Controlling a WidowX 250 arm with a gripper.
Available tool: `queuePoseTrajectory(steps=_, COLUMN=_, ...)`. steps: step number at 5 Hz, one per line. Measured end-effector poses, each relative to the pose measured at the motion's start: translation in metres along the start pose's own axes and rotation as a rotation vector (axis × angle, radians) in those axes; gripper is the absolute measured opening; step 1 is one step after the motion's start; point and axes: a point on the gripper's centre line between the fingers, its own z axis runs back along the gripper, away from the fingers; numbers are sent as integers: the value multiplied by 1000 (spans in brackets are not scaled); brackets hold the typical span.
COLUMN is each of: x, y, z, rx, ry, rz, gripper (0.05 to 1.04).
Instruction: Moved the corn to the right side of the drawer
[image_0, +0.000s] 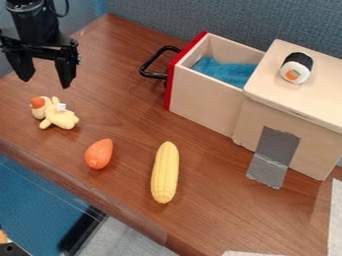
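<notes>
- Closest to me, the yellow corn (165, 172) lies on its side on the wooden table (127, 107), inward from the near edge and well apart from the drawer's wall. Nothing is holding it.
- A little farther in, to the left of the corn as I look, sits an orange toy vegetable (99, 154), also near that front edge.
- Over to the right, grey tape (272, 159) runs from the wooden cabinet (314, 107) down onto the tabletop.
- Beyond the orange piece, toward the table's left end, a pale yellow plush toy (59, 117) lies sprawled.
- Farther back, the drawer (207, 105) stands pulled out, its red front facing left, a blue cloth (226, 72) inside. A toy sushi roll (296, 68) rests on the cabinet top.
- Up by the table's far left corner hangs the gripper (46, 83), jaws wide apart, nothing between them.
- How far along? Hard for me to swear to. If "right side" means the right of someone facing the red front, the corn is roughly on that side already – little left, perhaps a nudge closer. If it means right as I see it, the whole job remains: grasp, carry, set down, let go.
</notes>
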Motion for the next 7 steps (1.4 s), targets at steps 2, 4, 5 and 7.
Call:
queuePoseTrajectory(steps=2, x=-21, y=-33, z=-2, rx=-60, ry=47, rz=-85, gripper=999)
queuePoseTrajectory(steps=4, x=-50, y=-85, z=24, rx=-129, ry=0, rz=-251, gripper=999)
queuePoseTrajectory(steps=5, x=-60, y=-111, z=21, rx=-150, ry=12, rz=-312, gripper=999)
queuePoseTrajectory(steps=7, x=-72, y=-158, z=-4, rx=-164, ry=73, rz=-317, gripper=999)
